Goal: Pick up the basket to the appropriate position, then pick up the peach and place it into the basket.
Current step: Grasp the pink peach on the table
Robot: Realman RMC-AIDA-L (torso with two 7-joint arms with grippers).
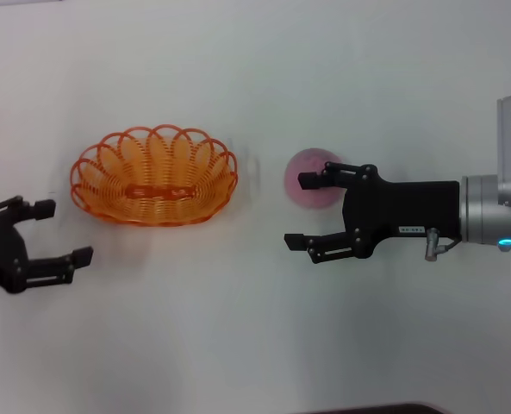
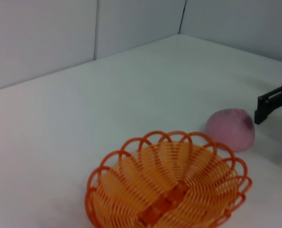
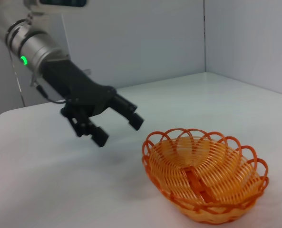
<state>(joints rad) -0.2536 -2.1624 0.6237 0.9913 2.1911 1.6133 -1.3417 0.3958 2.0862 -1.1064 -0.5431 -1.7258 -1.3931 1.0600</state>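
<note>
Basket [image 1: 154,176] sits upright on the white table [image 1: 255,336], rim up, w/ nothing in it; only the flat bar base shows through the orange wire loops. Its long axis runs across the head view, left-right, w/ the base bars lying along the same line.

Peach [image 1: 310,177] rests on the table to the right of the basket, apart from it, not touching. Round, dull pink, partly covered in head view by the right gripper's upper finger.

Right gripper [image 1: 302,211] is right of the basket, pointing toward it, fingers spread wide & holding nothing. One finger [image 1: 317,180] overlaps the peach in head view; the other [image 1: 311,245] is nearer the cam than the peach. Can't tell if it touches the fruit.

Left gripper [image 1: 61,231] is left of & nearer than the basket, just off its rim, fingers apart, nothing btw them. Right wrist view shows it above the table beside the basket.
</note>
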